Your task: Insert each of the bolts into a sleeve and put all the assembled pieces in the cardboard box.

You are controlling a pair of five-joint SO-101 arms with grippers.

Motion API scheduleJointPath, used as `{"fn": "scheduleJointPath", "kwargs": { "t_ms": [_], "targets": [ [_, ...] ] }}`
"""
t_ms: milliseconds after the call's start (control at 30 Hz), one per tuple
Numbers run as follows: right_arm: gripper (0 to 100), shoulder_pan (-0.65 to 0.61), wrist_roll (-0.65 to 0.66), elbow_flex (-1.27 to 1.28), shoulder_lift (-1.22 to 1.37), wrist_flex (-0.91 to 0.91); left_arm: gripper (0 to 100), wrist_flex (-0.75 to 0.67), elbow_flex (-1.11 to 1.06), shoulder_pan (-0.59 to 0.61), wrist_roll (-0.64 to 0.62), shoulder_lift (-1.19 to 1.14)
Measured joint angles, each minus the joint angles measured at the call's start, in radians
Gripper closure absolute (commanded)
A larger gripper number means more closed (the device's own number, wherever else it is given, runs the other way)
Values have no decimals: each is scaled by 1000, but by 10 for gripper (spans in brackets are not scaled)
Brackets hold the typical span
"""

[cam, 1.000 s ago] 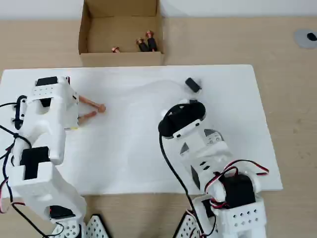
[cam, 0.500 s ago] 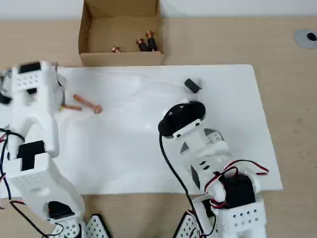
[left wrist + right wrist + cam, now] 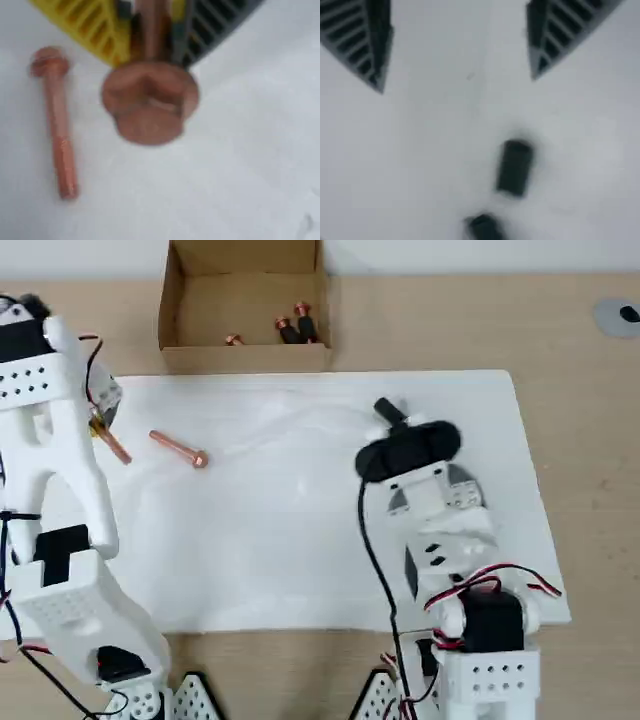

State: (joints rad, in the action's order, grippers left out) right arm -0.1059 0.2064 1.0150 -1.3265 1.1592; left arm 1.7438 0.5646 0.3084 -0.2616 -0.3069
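Bolt (image 3: 149, 102) tight between left fingers (image 3: 85, 25) near left edge of white sheet (image 3: 300, 540); right fingers (image 3: 360, 40) apart near black sleeve (image 3: 514, 167).

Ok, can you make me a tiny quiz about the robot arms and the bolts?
1. True or false: the left gripper holds a copper bolt.
2. Where does the loose bolt lie? A. in the cardboard box B. on the white mat C. on the bare table
3. Fill in: the right gripper is ____ above a black sleeve.
Key: 1 true; 2 B; 3 open.
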Motion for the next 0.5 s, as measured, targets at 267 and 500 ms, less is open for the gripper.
{"fn": "scheduleJointPath", "kwargs": {
  "t_ms": [267, 500],
  "targets": [
    [771, 14, -21, -40, 377, -6, 993, 0, -37, -11, 359, 0],
    [771, 14, -41, -397, 838, 28, 993, 0, -199, -71, 393, 181]
  ]
}}
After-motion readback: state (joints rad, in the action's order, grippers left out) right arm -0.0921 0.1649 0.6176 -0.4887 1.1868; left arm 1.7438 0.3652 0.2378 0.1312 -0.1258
